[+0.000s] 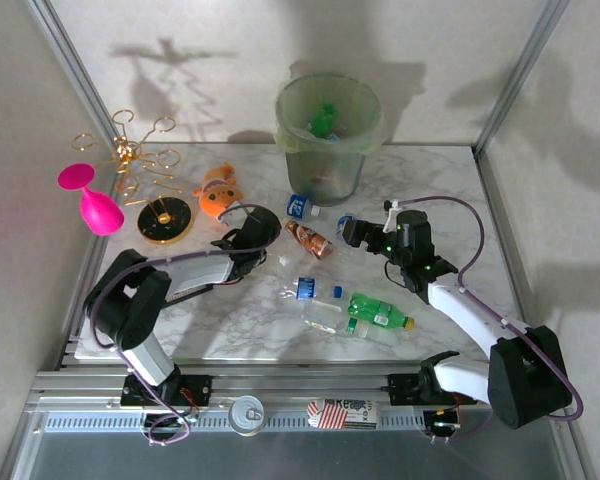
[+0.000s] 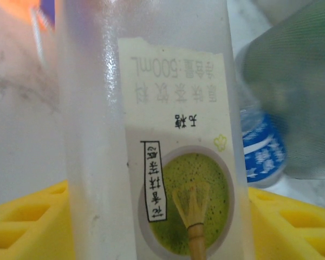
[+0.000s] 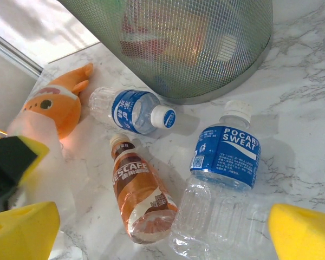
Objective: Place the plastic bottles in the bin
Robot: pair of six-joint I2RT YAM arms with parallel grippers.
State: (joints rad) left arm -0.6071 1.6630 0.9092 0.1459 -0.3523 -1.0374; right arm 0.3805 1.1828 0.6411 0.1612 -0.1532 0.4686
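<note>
Bench: marble-white top (image 1: 230, 320) inside pale walls, metal rail along the near edge.
Bin: we see the pale-green bin (image 1: 325, 150) upright at the far middle of the bench, bag-lined, with a binned bottle (image 1: 325, 120) in green showing inside.
Left gripper: the left gripper (image 2: 160, 222) is left of centre, its yellow pads against both sides of a frosted bottle (image 2: 97, 135) with a matcha label.
Right gripper: the right gripper (image 3: 163, 222) is right of centre, pads wide apart, over the Pocari Sweat bottle (image 3: 225, 157).
Pocari Sweat bottle: lying on the bench near the bin's foot, cap toward the bin.
Nescafe bottle: we mark the brown Nescafe bottle (image 3: 141, 189) lying just beside the Pocari one.
Blue-label bottle: the blue-label bottle (image 3: 132, 111) is on its side near the bin's base.
Front bottles: a green bottle (image 1: 378, 313) and a blue-cap bottle (image 1: 308, 290) lie near the front, well apart from the bin.
Plush toy: orange plush toy (image 1: 220, 190), left of the bin.
Pink glass: pink glass (image 1: 92, 200), left edge.
</note>
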